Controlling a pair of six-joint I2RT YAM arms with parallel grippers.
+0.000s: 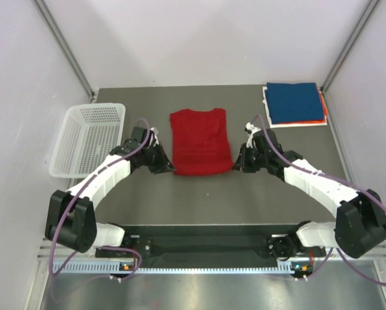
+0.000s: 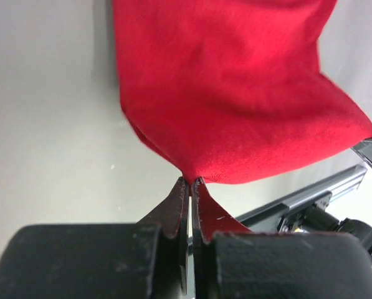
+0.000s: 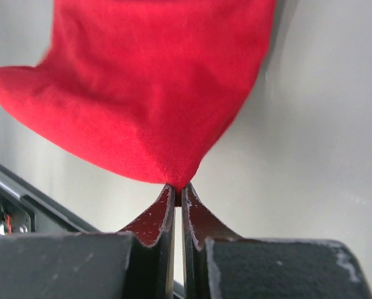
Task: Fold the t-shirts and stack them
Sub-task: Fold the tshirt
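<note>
Folding of the red t-shirt (image 1: 200,132) looks to be the step in hand: it lies as a narrow rectangle on the table (image 1: 199,200), its near edge held up off it and its sides seemingly tucked in already. The left gripper (image 1: 169,169) has its jaws pressed together on the shirt's near left corner, and the right gripper (image 1: 235,165) pinches the near right corner in the same way. Both wrist views show a peak of red cloth drawn up between the shut fingertips. By my judgement the next move calls for both arms to move together and carry that near edge away from the bases, over the shirt toward its far edge. They should hold it taut and level so the halves meet squarely. Beyond the shirt's far edge lies bare table, enough for the fold to land. Far and to the right of the red shirt sits the stack, the dark blue t-shirt (image 1: 296,103) on top with orange (image 1: 322,119) and white (image 1: 266,102) edges showing beneath. The mesh basket (image 1: 68,158) stands left of the shirt, just beyond the left arm, so that elbow has little room outward
</note>
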